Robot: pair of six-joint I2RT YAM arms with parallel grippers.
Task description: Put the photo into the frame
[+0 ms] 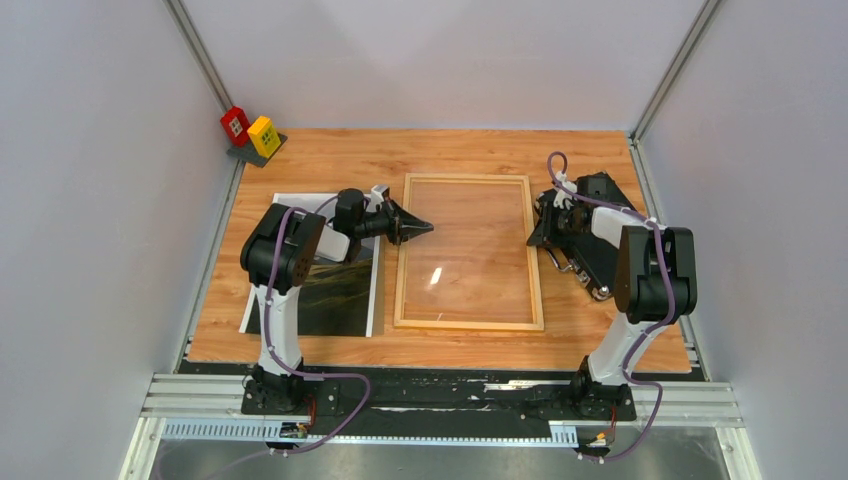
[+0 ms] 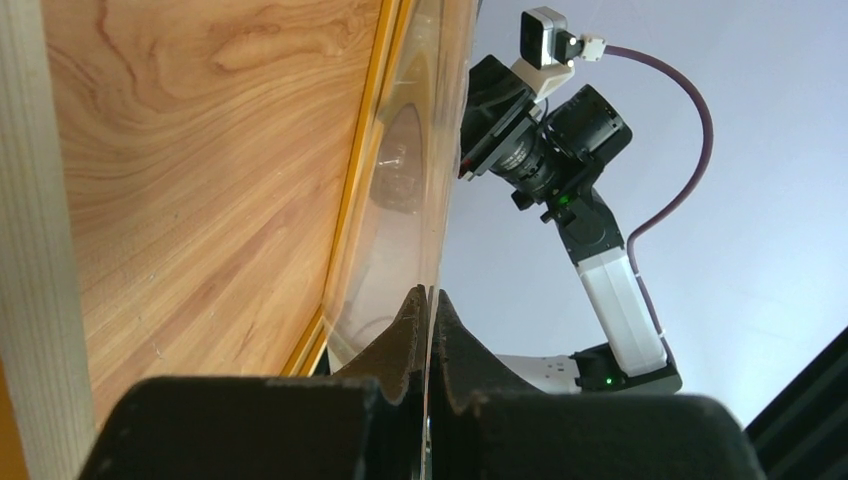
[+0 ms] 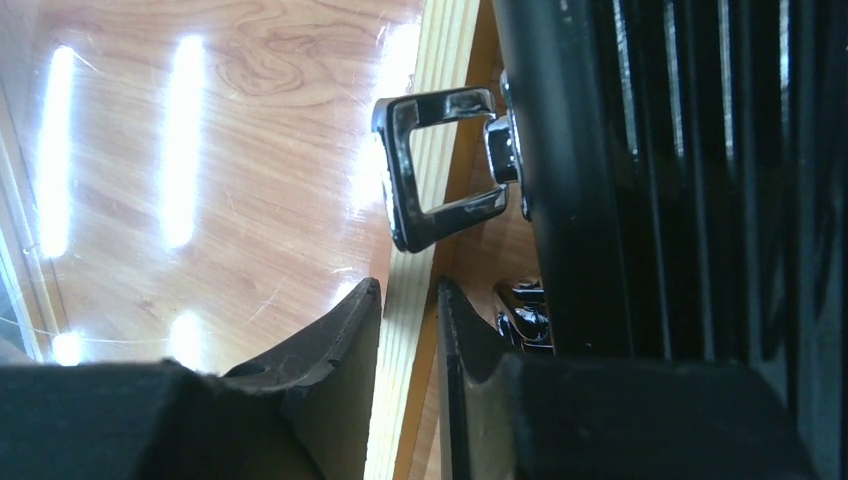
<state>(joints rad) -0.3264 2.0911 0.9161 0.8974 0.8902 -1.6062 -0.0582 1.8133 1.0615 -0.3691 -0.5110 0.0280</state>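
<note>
The frame (image 1: 468,325) lies flat in the middle of the table, light wood side up, with its clear pane (image 1: 470,250). The photo (image 1: 345,295), a dark mountain print with a white border, lies left of it, partly under the left arm. My left gripper (image 1: 420,229) is at the frame's left rail. In the left wrist view it (image 2: 430,295) is shut on the thin edge of the pane (image 2: 410,200), beside the frame's yellow edge (image 2: 350,190). My right gripper (image 1: 540,225) straddles the right rail. In the right wrist view it (image 3: 408,290) has a finger on each side of the frame's rail (image 3: 430,120).
A black case (image 1: 600,250) with metal handles (image 3: 440,170) lies right of the frame, close against my right gripper. A red block (image 1: 235,124) and a yellow block (image 1: 264,136) stand at the back left corner. Grey walls close in both sides.
</note>
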